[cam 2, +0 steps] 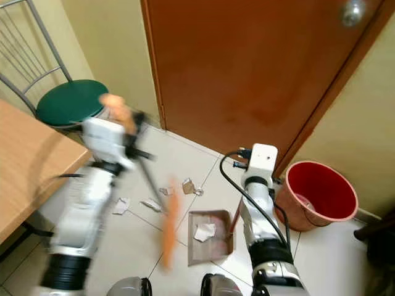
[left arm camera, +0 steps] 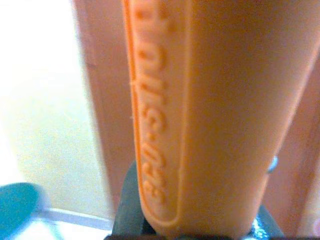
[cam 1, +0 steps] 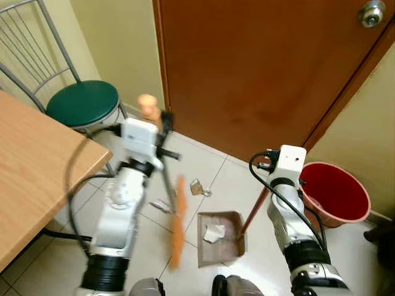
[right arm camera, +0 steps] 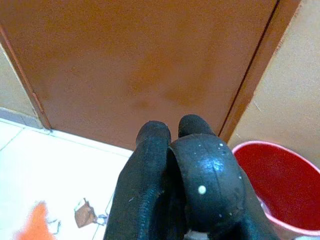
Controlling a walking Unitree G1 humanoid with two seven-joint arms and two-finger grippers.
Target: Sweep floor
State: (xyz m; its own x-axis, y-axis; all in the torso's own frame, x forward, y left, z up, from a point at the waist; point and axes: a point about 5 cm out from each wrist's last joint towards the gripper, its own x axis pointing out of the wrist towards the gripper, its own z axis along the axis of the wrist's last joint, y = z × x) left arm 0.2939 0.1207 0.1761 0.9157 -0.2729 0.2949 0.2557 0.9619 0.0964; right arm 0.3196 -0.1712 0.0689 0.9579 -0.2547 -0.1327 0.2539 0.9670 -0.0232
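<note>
Left claw (cam 1: 162,132), upper centre-left of the left eye view, is clamped on the broom (cam 1: 178,216) near the top of its handle; the orange grip crowds the left wrist view at close range. A high hold like this gives long reach, so the orange brush head sits low on the tiled floor (cam 1: 203,163), just left of the dustpan (cam 1: 220,237). The broom is motion-blurred, so its exact tilt is uncertain.

Right claw (right arm camera: 175,165) is closed around the thin reddish-brown pole of the dustpan's handle (cam 1: 254,213), which runs down to the pan at lower centre. Holding it there keeps the pan mouth flat on the tiles to receive debris.

One white paper scrap (cam 1: 214,232) already lies inside the pan. More scraps (cam 1: 197,187) lie on the floor above the pan, towards the brown door (cam 1: 247,61).

Red bucket (cam 1: 336,191) stands at right, near the pan, likely for emptying it. Green stool (cam 1: 83,103) and wooden surface (cam 1: 31,166) occupy the left.
</note>
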